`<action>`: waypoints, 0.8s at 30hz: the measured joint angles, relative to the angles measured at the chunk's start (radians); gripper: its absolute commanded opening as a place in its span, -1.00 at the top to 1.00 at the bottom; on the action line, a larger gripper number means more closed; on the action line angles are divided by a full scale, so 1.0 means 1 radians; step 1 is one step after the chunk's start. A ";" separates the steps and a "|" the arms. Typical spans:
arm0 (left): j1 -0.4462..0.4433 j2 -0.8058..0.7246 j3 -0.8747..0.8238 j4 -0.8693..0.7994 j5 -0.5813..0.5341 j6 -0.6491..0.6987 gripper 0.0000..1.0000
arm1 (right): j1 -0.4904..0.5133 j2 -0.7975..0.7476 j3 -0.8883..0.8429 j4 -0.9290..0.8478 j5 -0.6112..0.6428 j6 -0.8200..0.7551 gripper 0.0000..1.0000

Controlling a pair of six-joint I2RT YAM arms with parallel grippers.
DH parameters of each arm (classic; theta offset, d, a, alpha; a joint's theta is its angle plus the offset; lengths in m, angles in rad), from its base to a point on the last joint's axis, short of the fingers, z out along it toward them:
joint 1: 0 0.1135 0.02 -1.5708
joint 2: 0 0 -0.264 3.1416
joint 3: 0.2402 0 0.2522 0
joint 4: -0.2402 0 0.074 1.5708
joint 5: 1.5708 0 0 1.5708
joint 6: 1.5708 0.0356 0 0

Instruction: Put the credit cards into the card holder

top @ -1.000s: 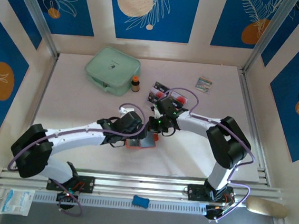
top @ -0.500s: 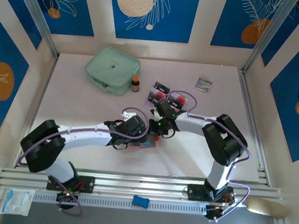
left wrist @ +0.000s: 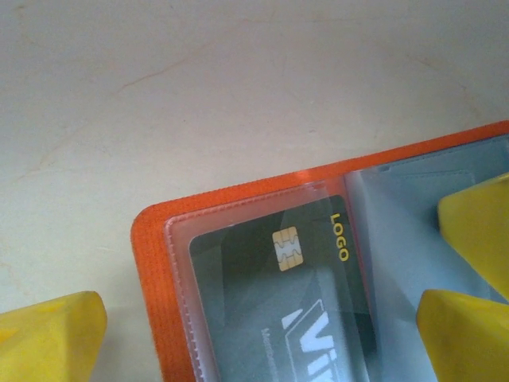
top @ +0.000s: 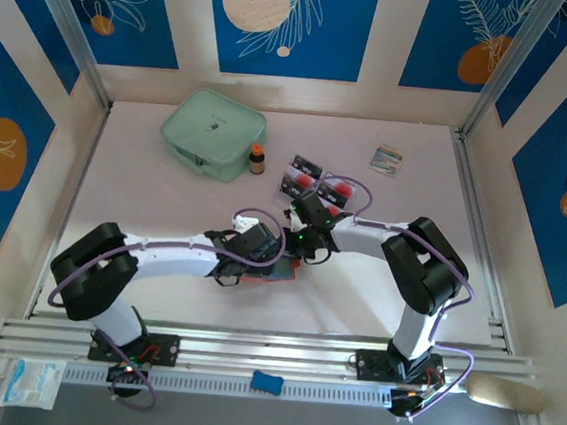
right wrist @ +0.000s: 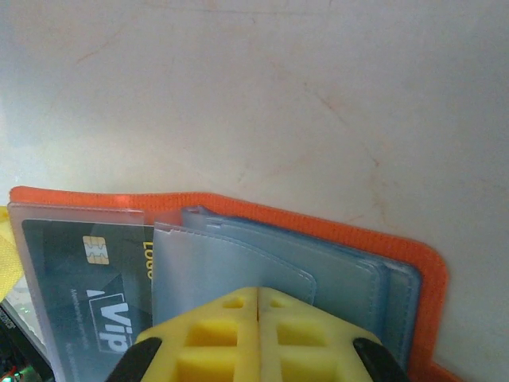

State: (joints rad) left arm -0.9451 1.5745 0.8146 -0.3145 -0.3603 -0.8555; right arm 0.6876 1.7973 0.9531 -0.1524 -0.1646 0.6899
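Observation:
The card holder (left wrist: pixel 151 263) lies open on the table, orange-red outside with grey sleeves inside. A black credit card (left wrist: pixel 278 294) with a gold chip sits in its clear sleeve. My left gripper (left wrist: pixel 262 326) hangs open just above that card, one yellow finger (left wrist: pixel 48 338) on each side. My right gripper (right wrist: pixel 258 314) is shut, its tip resting on the grey sleeves (right wrist: pixel 238 263) of the card holder (right wrist: pixel 318 219). From above, both grippers (top: pixel 267 263) (top: pixel 298 252) meet over the holder (top: pixel 280 272). Clear packs with black labels and red round things lie flat behind it.
A mint-green zip pouch (top: pixel 214 133) sits at the back left with a small brown bottle (top: pixel 257 158) beside it. A multicoloured packet (top: pixel 387 159) lies at the back right. Framed walls close in the table on three sides.
The left arm's elbow has swung to the right and its gripper has come down lower over the holder. The right gripper has barely moved. Neither gripper has opened or shut.

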 measured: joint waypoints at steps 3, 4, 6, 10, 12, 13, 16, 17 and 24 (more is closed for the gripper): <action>-0.001 0.001 -0.010 0.000 -0.008 0.000 -1.00 | 0.000 0.000 0.000 0.002 -0.002 0.006 1.00; -0.001 0.001 -0.013 0.000 -0.011 0.000 -1.00 | 0.000 0.000 0.000 0.002 -0.003 0.010 1.00; -0.001 0.001 -0.018 0.000 -0.014 0.000 -1.00 | 0.000 -0.003 -0.002 0.003 -0.005 0.013 1.00; -0.001 0.002 -0.027 0.000 -0.019 -0.001 -1.00 | -0.010 -0.044 -0.027 -0.003 -0.004 0.023 0.74; -0.001 0.002 -0.031 0.000 -0.023 -0.001 -1.00 | -0.015 -0.070 -0.034 -0.009 -0.003 0.029 0.62; -0.001 0.002 -0.033 0.000 -0.026 -0.002 -1.00 | -0.018 -0.081 -0.035 -0.008 -0.002 0.035 0.57; -0.001 0.002 -0.038 0.002 -0.027 -0.003 -1.00 | -0.021 -0.098 -0.037 -0.002 -0.001 0.042 0.51; -0.001 0.002 -0.039 0.002 -0.028 -0.003 -1.00 | -0.022 -0.098 -0.039 0.001 -0.001 0.044 0.50; -0.002 -0.001 -0.045 0.008 -0.034 -0.004 -1.00 | -0.021 -0.080 -0.051 0.015 -0.005 0.059 0.48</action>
State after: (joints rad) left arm -0.9466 1.5738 0.7700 -0.3061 -0.3939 -0.8593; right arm 0.6670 1.7172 0.9020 -0.1375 -0.1699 0.7490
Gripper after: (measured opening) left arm 0.998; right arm 0.257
